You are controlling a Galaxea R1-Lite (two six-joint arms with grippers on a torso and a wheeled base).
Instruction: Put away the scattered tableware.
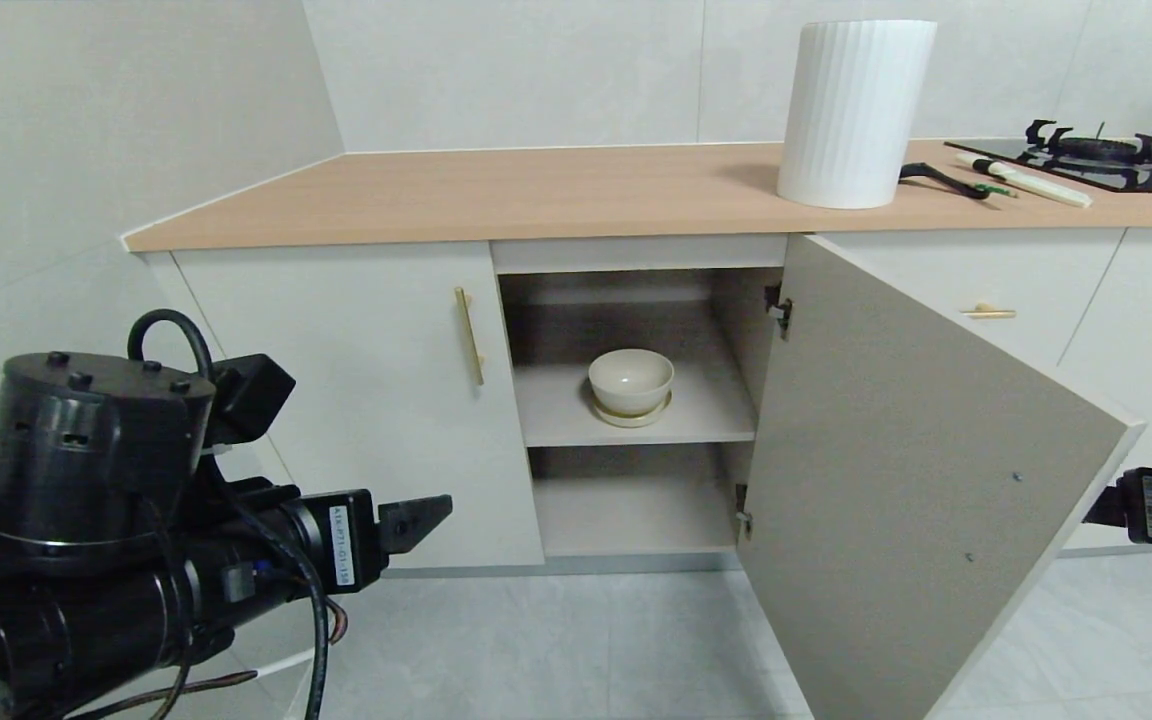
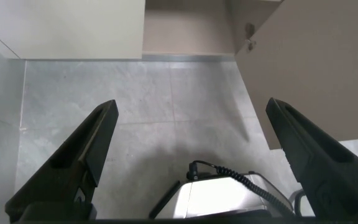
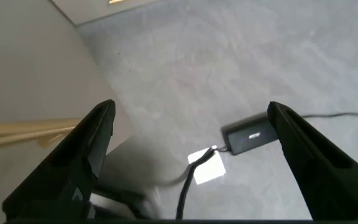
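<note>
The desk point(image 1: 536, 195) is running along the wall, and below it a cupboard door point(image 1: 916, 480) is standing wide open. A tall ribbed white jar point(image 1: 854, 110) is sitting on the desk's right part, near the front edge.

The left gripper point(image 2: 191, 118) is hanging low over the floor, its fingers point(image 2: 82, 155) spread wide and holding nothing. The right gripper point(image 3: 191, 118) is hovering over the floor beyond the open door, its fingers point(image 3: 79, 155) equally wide and empty.

A pale bowl point(image 1: 631, 378) is resting upright on a saucer point(image 1: 631, 412) mid-shelf point(image 1: 556, 410), toward the front edge. It is looking like glazed ceramic: stiff, slippery, breakable, fairly heavy, so pinching across the rim wall is probably suiting it best.

A slim white utensil point(image 1: 1036, 185) and a black-handled one point(image 1: 941, 178) are lying between the jar and the stove point(image 1: 1096, 160). They are looking light and thin, best pinched mid-length.
</note>
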